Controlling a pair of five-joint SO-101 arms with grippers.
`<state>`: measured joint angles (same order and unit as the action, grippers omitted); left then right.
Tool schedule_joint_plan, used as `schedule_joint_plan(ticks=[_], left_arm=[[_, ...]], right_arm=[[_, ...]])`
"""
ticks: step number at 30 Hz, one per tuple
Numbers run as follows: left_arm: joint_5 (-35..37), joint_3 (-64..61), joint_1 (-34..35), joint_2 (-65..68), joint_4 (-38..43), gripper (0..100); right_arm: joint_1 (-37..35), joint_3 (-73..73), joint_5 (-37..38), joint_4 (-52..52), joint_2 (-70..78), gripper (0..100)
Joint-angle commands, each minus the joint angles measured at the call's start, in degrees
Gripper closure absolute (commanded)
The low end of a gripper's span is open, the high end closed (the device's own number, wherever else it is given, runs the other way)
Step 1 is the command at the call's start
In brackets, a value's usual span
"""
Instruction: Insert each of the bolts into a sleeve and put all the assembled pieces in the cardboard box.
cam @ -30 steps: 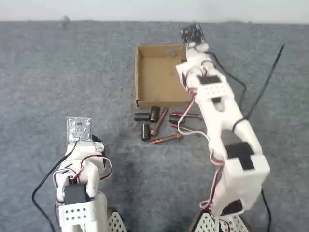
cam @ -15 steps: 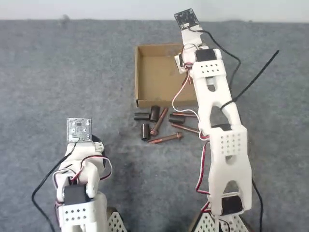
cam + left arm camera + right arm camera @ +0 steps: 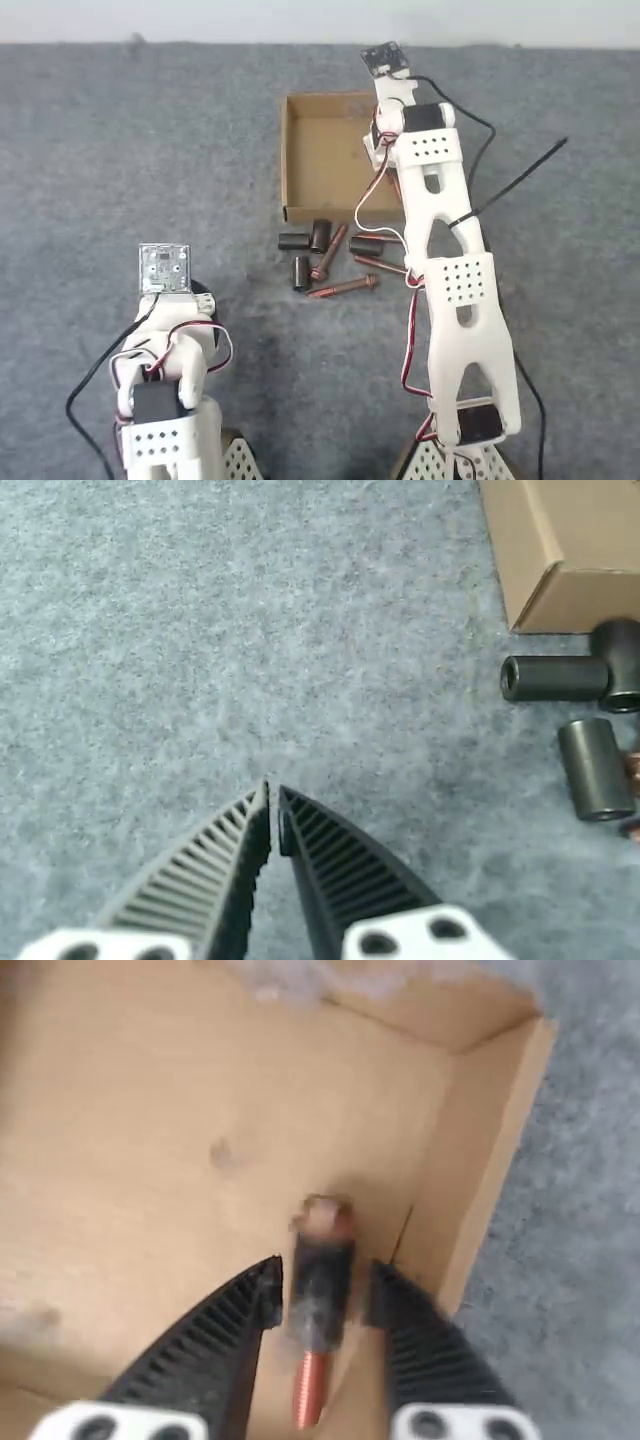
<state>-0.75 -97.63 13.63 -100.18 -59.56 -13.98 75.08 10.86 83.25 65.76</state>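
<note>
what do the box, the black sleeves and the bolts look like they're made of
Cardboard box: plain brown board, matte, folded walls. Sleeves: smooth dull-black tubes, metal or plastic, unclear. Bolts: probably metal, coppery reddish sheen.

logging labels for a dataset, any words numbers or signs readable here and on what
No text can be read in these views.
box: plain cardboard, no print.
sleeves and bolts: no marks to be seen.
boards on the arms' wrists: any marking is too small to read.
</note>
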Motion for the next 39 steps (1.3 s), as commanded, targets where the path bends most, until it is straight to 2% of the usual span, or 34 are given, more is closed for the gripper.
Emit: schedule_joint_plan(ticks=[1,8,10,14,22,30,39], left_arm=[[-0.53,0.84,0.09,-0.97,0.18,99],[-0.53,0.84,0.09,-0.97,0.18,99],[-0.53,0.84,0.09,-0.97,0.18,99],[-0.53,0.84,0.09,-0.97,0.18,99],[-0.53,0.84,0.09,-0.97,0.18,99],[-0.53,0.84,0.09,-0.88,1.32,99],[-0.53,0.84,0.09,-0.88,1.32,99]], right_arm=[[0.66,6.51,0.53,3.74,-1.45,81.6],[0.66,17.49,0.53,9.54,-1.63,99.1],[0.66,21.71,0.53,13.23,-1.8,98.7],[0.57,20.92,0.53,19.91,-4.79,98.2],[5.85,20.04,-5.71,20.09,-8.75,99.3],[7.6,5.1,-6.15,20.09,-13.67,99.3],[6.02,-25.14,-5.89,19.91,-33.8,99.3]])
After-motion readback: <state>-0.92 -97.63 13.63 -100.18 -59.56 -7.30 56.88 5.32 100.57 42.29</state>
